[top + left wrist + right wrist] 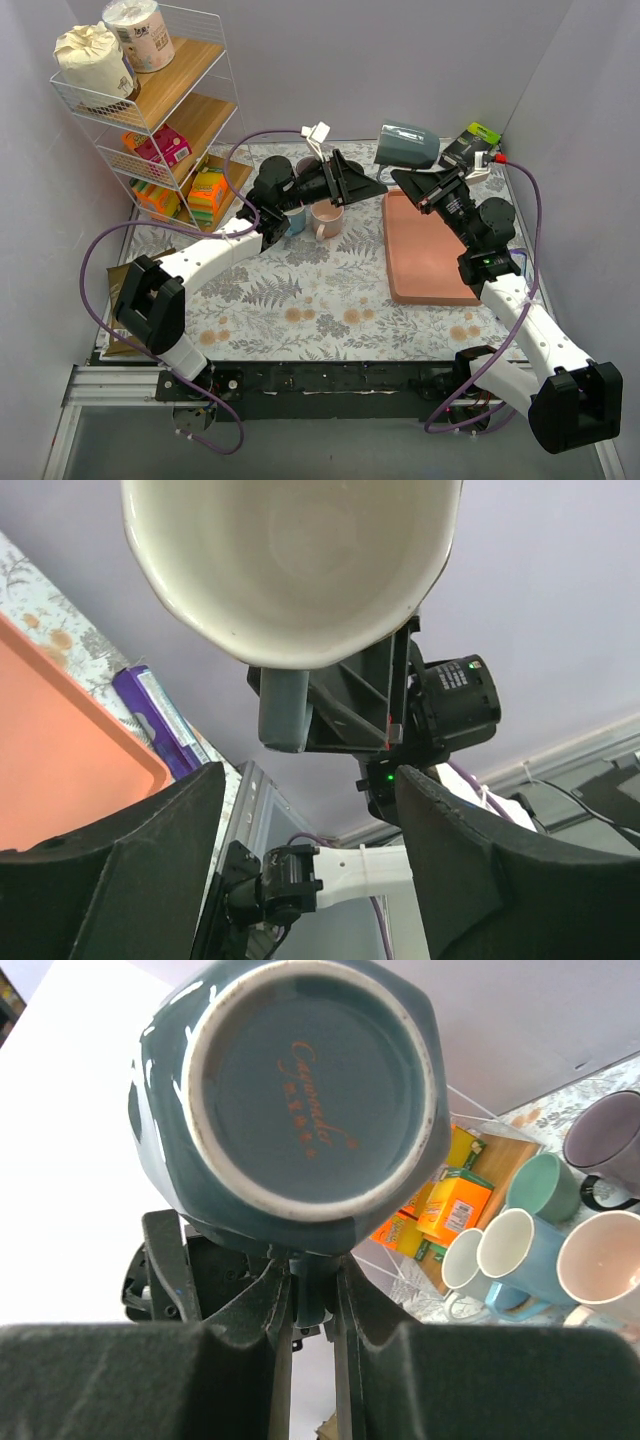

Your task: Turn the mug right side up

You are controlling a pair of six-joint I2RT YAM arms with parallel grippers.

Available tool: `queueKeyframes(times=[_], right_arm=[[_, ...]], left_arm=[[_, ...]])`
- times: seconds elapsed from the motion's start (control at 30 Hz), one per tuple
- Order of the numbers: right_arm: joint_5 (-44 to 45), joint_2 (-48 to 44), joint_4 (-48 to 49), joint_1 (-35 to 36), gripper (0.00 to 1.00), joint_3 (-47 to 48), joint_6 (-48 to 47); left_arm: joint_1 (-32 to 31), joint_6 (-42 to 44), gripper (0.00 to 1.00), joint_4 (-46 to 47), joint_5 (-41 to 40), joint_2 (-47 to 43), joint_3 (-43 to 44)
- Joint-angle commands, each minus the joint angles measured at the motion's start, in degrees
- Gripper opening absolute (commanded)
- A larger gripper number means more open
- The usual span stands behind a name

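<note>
A dark teal mug [408, 145] hangs on its side in the air over the far end of the tray. My right gripper [408, 180] is shut on its handle from below. In the right wrist view the mug's round base [300, 1090] faces the camera, and the right gripper [312, 1290] pinches the handle between its fingers. In the left wrist view the mug's cream inside [290, 560] faces the camera. My left gripper [310, 870] is open and empty, its jaws wide apart. It sits just left of the mug in the top view [362, 178], apart from it.
A salmon tray [425, 260] lies on the right. Several upright mugs stand behind the left arm, among them a pink one [325, 217] and a purple one [605, 1130]. A wire shelf [160, 120] with boxes and paper rolls stands at the far left.
</note>
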Motion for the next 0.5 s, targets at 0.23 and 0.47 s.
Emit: queueKeyframes(times=[0.23, 0.47], right_arm=[[-4.5, -1.1, 12.5, 0.3, 0.01, 0.6, 2.6], [-5.3, -1.3, 11.8, 0.2, 0.01, 0.1, 2.6]], left_arm=[[0.6, -4.1, 0.61, 7.6, 3.1, 0.6, 0.9], [0.8, -4.0, 0.49, 7.3, 3.1, 1.6, 1.7]])
